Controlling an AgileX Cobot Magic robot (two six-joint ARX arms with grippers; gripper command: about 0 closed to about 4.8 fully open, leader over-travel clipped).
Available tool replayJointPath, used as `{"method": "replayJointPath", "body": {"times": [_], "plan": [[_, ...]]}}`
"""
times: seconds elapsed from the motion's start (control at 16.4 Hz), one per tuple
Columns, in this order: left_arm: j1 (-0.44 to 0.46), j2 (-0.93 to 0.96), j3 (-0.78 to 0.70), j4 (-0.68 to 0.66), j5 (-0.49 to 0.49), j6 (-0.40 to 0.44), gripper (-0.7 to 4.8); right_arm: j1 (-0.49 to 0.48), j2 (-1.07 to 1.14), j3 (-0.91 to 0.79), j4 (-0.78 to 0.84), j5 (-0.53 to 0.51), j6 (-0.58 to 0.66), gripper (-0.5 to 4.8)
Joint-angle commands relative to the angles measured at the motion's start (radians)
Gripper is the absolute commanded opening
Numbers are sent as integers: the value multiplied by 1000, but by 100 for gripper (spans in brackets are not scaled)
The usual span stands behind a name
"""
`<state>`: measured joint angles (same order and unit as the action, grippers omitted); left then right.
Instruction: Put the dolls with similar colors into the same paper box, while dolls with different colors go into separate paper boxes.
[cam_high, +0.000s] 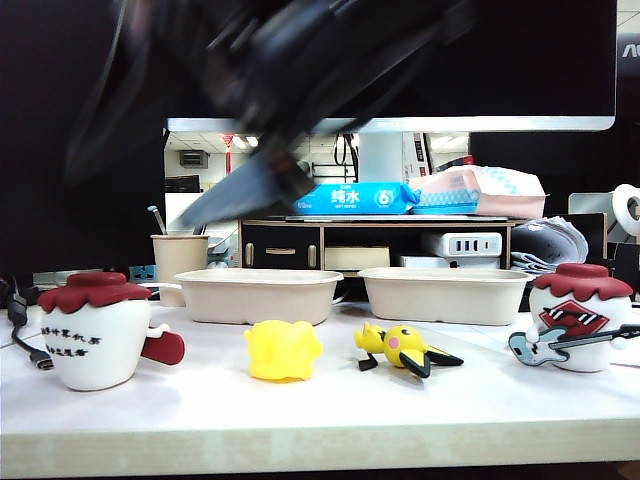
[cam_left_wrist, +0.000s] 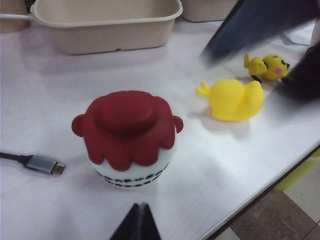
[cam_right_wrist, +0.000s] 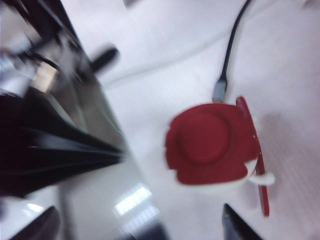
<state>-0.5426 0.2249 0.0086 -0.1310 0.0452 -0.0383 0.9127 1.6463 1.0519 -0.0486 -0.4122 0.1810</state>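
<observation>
Dolls, four, in a row along the front of a white tabletop (cam_high: 320, 415), none in a tray:
- white round figure with dark-red cap and black script (cam_high: 95, 335), far left, upright
- plain yellow blob (cam_high: 283, 350), left of centre
- yellow critter with black ears and pink cheek (cam_high: 402, 348), lying on its side, right of centre
- white round figure with dark-red cap and blue guitar (cam_high: 580, 325), far right

Behind them, two cream-beige pulp trays, left (cam_high: 258, 295) and right (cam_high: 445, 295), side by side, nothing visible inside. Beige pen cup (cam_high: 178, 258) beside the left tray. Farther back, a low shelf with a blue wipes packet (cam_high: 355, 198); dark monitor (cam_high: 560, 60) above.

Exterior view only: guitar figure, both trays together, a blurred dark arm (cam_high: 290, 80) across the top.

Left wrist view: grey cable plug (cam_left_wrist: 44, 164) near the script figure; left gripper (cam_left_wrist: 138, 222) above the table's front edge, tips pressed together, holding nothing.

Right wrist view: right gripper (cam_right_wrist: 140, 227) hanging over the script figure, fingers (cam_right_wrist: 239, 226) spread wide, clear of the cap
</observation>
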Motion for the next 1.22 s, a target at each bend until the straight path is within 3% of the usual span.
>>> {"method": "replayJointPath", "body": {"times": [0.06, 0.3, 0.85, 1.22], "plan": [[1, -24, 1, 13, 1, 4, -5, 27, 108, 112, -87, 132, -82, 479], [1, -49, 1, 13, 1, 4, -5, 32, 218, 192, -84, 160, -134, 479], [1, -49, 1, 13, 1, 4, -5, 44, 320, 201, 51, 146, -134, 479], [1, -49, 1, 13, 1, 4, -5, 44, 356, 201, 53, 150, -133, 479]]}}
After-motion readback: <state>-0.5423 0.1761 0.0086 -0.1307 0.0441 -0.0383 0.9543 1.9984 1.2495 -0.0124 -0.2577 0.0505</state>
